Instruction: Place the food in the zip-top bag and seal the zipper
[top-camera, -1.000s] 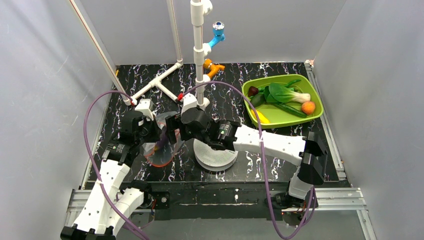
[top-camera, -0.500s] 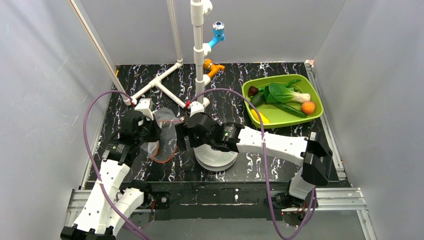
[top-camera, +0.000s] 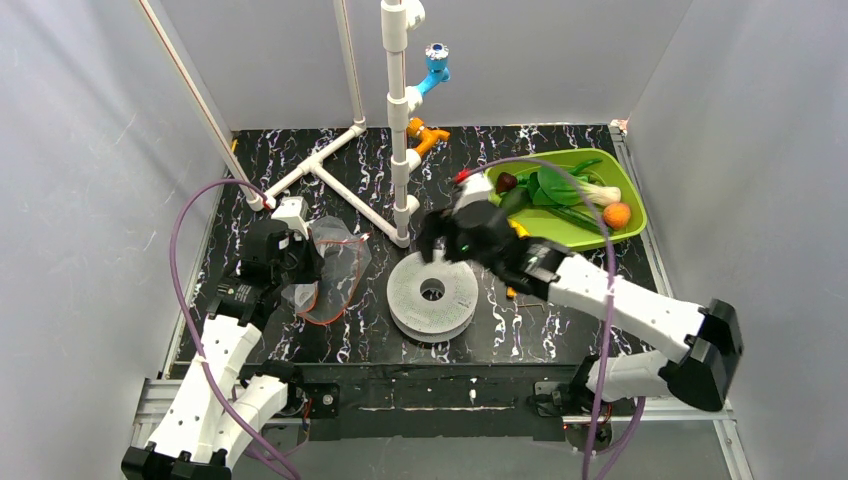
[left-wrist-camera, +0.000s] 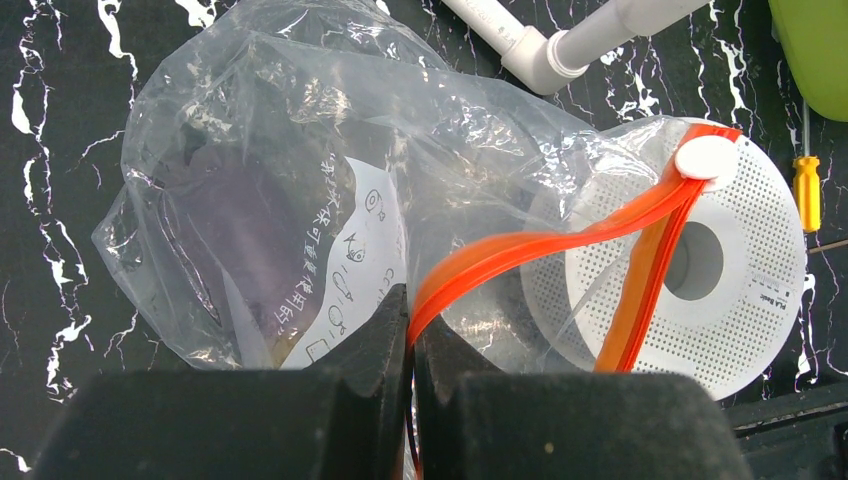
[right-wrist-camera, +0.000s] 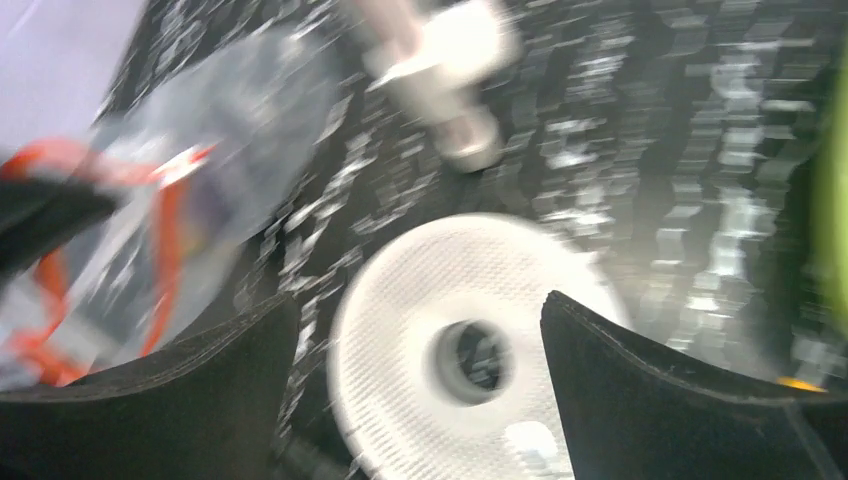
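The clear zip-top bag (top-camera: 335, 265) (left-wrist-camera: 300, 180) lies slumped left of centre with its mouth gaping. A dull purple eggplant (left-wrist-camera: 225, 215) shows through its plastic. My left gripper (top-camera: 300, 262) (left-wrist-camera: 412, 322) is shut on the orange-red zipper (left-wrist-camera: 560, 232) at the near end of the bag's mouth. My right gripper (top-camera: 432, 238) (right-wrist-camera: 420, 310) is open and empty, hovering over the white disc, apart from the bag. The other food sits in the lime-green tray (top-camera: 600, 238): a dark red plum (top-camera: 507, 182), bok choy (top-camera: 565, 185), an orange (top-camera: 617, 214) and a partly hidden banana (top-camera: 520, 236).
A white perforated disc (top-camera: 432, 295) (left-wrist-camera: 745, 300) (right-wrist-camera: 460, 340) lies at centre, beside the bag. White pipework (top-camera: 330, 180) and an upright pipe post (top-camera: 398, 120) stand behind. A small yellow-handled screwdriver (left-wrist-camera: 808, 192) lies right of the disc.
My right gripper has pulled out of the bag's mouth and swung right over the disc, towards the tray. The bag has sagged. My left gripper has stayed put, still pinching the zipper.
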